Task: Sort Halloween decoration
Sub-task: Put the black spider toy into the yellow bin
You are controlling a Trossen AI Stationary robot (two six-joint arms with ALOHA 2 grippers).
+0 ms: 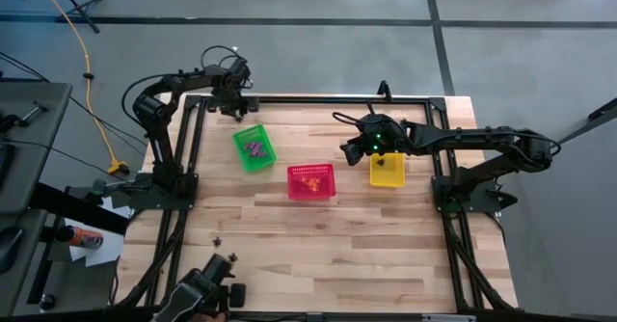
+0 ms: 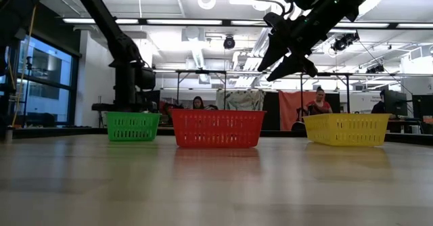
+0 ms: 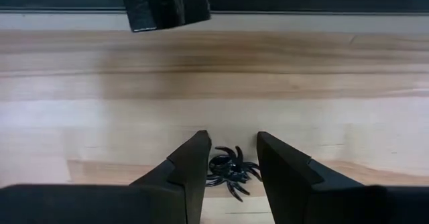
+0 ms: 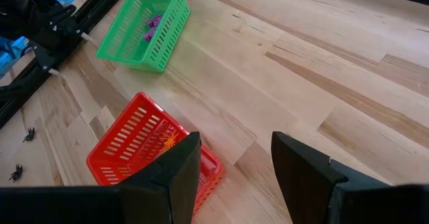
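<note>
A black spider trinket (image 3: 230, 171) lies on the wooden table near its far left corner. My left gripper (image 3: 232, 138) points down over it, open, one finger on each side; in the high view my left gripper (image 1: 234, 108) hides the spider. My right gripper (image 4: 234, 147) hangs open and holds nothing, above the table between the red basket (image 1: 311, 181) and the yellow basket (image 1: 388, 171). The green basket (image 4: 142, 24) holds purple trinkets (image 4: 154, 25), and the red basket (image 4: 144, 150) holds an orange one (image 4: 167, 141). My left gripper comes at the black spider from above, with a finger on each side of its body. The spider's legs (image 3: 216, 163) reach close to the left finger. I cannot tell whether the fingers touch them. The spider lies flat on the table.
The three baskets stand in a row across the far half of the table. Two more black spiders (image 1: 218, 235) lie near the left edge. A metal frame (image 1: 318, 98) borders the table. People (image 2: 318, 99) sit in the room beyond. The near half is bare wood.
</note>
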